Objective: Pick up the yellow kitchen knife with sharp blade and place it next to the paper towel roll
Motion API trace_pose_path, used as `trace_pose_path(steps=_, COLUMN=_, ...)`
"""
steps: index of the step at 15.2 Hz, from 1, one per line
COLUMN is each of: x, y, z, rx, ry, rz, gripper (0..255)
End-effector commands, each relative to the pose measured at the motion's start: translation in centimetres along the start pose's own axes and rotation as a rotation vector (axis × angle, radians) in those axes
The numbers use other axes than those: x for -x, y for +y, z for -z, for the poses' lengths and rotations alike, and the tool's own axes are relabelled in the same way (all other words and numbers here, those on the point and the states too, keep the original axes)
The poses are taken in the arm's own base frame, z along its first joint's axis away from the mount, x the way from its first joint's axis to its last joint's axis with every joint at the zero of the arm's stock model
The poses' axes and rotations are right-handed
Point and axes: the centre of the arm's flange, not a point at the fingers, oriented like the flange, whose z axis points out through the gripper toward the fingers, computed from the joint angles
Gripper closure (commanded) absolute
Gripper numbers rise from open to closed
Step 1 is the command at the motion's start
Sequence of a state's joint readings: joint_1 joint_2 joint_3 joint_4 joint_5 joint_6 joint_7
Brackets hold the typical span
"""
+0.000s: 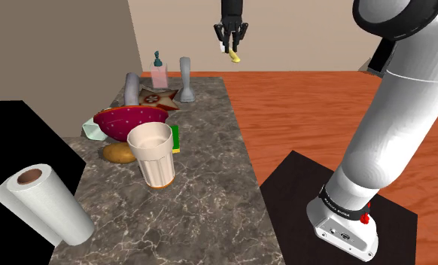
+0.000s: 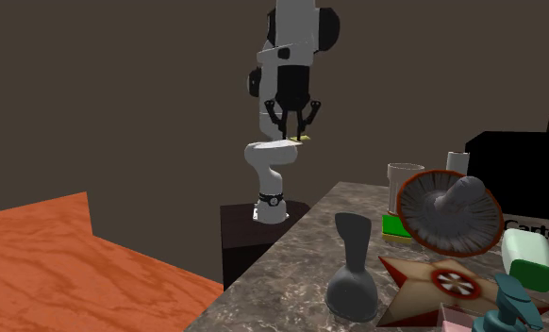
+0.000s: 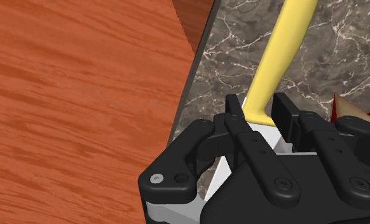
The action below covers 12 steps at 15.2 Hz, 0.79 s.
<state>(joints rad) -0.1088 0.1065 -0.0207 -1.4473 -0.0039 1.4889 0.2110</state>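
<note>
We see the gripper (image 1: 231, 45) high above the far end of the counter (image 1: 210, 203), its fingers (image 3: 241, 124) drawn in narrow and clasping the knife (image 3: 282, 51). In the wrist view the yellow handle runs away from the fingers over the marble and is cut off by the picture's edge, so we cannot see its end. A pale part of the knife sits between the fingers and is mostly hidden by them; we cannot make out the blade's edge or tip. Beneath the knife lie the counter's edge and the wooden floor (image 3: 82, 95).

In the shoulder view a short yellow piece pokes out under the fingertips, and the hand covers the rest. In the second exterior view the knife is a small yellow sliver at the fingertips, too small for us to read its tilt.

The paper towel roll (image 1: 44, 203) stands upright at the counter's near corner, well apart from the knife. A cup (image 1: 151, 154) and a red bowl (image 1: 131, 120) stand between them, and the cup hides part of the bowl.
</note>
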Motion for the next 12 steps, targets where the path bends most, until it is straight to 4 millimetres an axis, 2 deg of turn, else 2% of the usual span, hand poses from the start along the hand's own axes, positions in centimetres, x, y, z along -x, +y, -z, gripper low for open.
trace_pose_path(steps=1, x=0.0, y=-0.1, z=0.9, rx=0.0, ry=0.0, rz=0.0, gripper=255)
trace_pose_path(steps=12, x=9.1, y=-11.4, z=0.6, rx=0.0, ry=0.0, rz=0.0, gripper=255)
